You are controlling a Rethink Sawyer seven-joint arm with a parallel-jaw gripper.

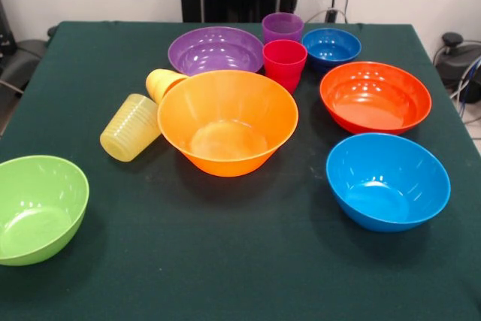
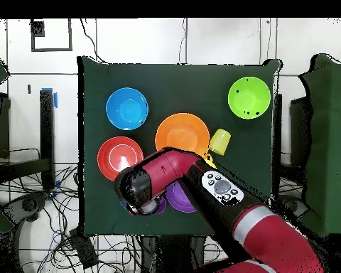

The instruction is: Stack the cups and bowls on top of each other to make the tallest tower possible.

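green table (image 1: 225, 261); arm (image 2: 202, 181) hides its jaws overhead.

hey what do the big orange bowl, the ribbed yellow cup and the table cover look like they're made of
Orange bowl: likely glossy plastic; light glints off its smooth inside.
Ribbed yellow cup, lying on its side: probably semi-translucent plastic with moulded ridges.
Table cover: dark green matte cloth, no shine, looks felt-like.

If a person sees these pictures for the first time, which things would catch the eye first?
Probably the big orange-yellow bowl at the middle of the green table, with two yellow cups lying on their sides beside it. Other bright bowls stand apart around it, nothing stacked yet: a lime green bowl at the near left, a light blue bowl at the near right. In the overhead view, the red arm reaches over the table.
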